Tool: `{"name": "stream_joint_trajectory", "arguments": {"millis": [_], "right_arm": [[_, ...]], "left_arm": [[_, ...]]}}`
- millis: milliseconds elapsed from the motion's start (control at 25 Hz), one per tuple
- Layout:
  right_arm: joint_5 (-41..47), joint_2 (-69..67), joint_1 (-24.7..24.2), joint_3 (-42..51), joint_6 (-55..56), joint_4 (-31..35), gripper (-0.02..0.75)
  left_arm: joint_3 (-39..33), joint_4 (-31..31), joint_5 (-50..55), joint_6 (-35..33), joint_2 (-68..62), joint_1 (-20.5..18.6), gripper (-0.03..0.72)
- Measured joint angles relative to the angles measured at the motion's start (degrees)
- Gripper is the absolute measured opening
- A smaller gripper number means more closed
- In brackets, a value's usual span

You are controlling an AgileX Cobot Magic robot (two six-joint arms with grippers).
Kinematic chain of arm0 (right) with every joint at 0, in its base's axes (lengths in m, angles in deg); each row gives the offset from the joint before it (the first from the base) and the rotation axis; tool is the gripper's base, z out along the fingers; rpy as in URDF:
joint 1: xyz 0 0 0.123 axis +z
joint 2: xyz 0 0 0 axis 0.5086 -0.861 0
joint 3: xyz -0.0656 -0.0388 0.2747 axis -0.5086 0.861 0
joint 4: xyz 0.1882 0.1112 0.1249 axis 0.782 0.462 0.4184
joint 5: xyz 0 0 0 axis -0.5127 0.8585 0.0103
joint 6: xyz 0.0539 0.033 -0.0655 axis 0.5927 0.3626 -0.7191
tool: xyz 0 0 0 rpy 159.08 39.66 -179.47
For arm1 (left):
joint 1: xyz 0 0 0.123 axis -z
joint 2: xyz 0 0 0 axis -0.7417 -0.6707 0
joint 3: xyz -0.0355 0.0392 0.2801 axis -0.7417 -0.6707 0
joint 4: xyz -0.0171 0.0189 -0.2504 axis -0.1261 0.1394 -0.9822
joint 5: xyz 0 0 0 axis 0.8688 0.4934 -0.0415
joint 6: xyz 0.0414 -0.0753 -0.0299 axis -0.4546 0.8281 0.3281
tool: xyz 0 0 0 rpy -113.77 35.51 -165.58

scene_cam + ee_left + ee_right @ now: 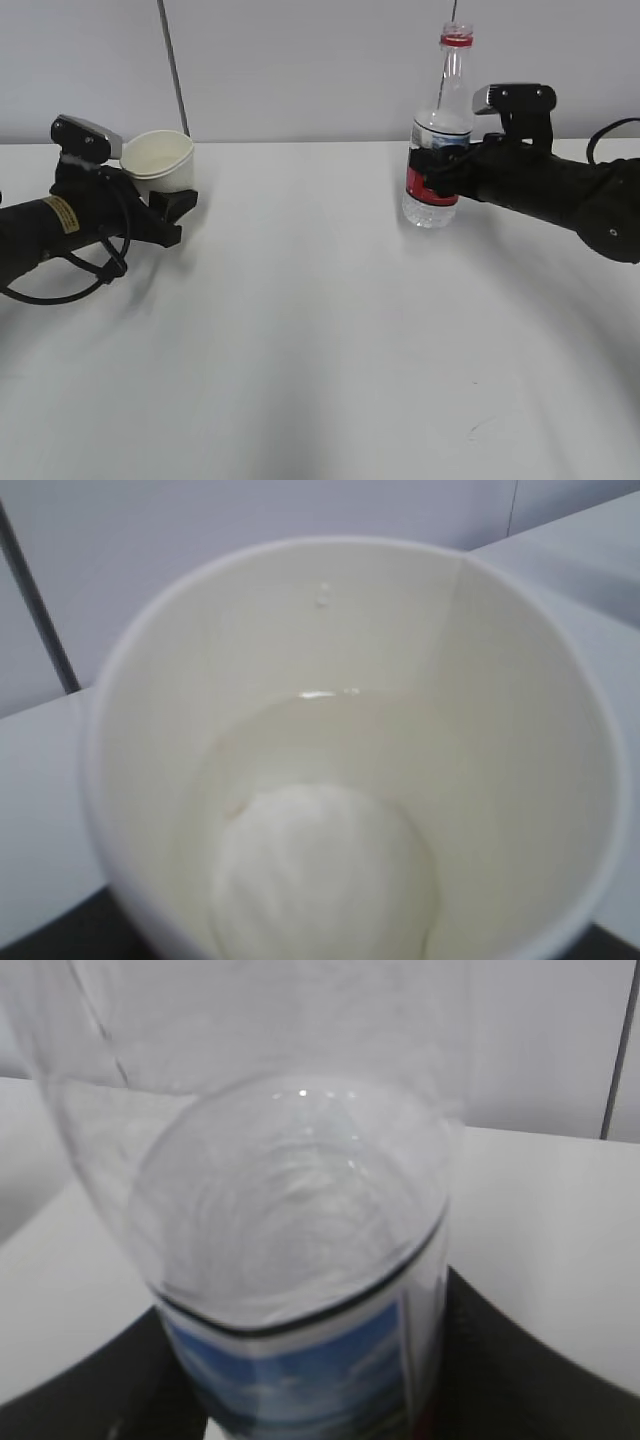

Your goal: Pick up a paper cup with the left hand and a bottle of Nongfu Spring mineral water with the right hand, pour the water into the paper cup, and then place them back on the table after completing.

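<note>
Left hand point(172, 212): jaws gripping the paper cup point(158, 160), which is tilting and holding some water point(300, 730), low at the surface point(320, 330). Right hand point(440, 172): jaws clasping the upright bottle point(437, 140), low at the surface. Pouring appearing done; releasing both remaining.

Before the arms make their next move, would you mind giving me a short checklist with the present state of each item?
1. Paper cup sits between the left jaws: ok.
2. Cup holds water: ok, a shallow pool shows in the left wrist view.
3. Bottle is upright, right jaws around its label: ok.
4. Bottle cap off: ok, only the red ring shows at the neck.
5. Cup resting flat on the table: cannot tell, it looks tilted.
6. Bottle base touching the table: cannot tell.
</note>
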Motion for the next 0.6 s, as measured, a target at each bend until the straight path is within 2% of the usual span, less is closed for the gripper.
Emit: {"name": "stream_joint_trajectory", "arguments": {"millis": [600], "right_arm": [[-4.2, -5.2, 0.0, -0.1, -7.1, 8.2, 0.410]], "left_arm": [[0.2, -1.2, 1.2, -0.2, 0.0, 0.0, 0.406]]}}
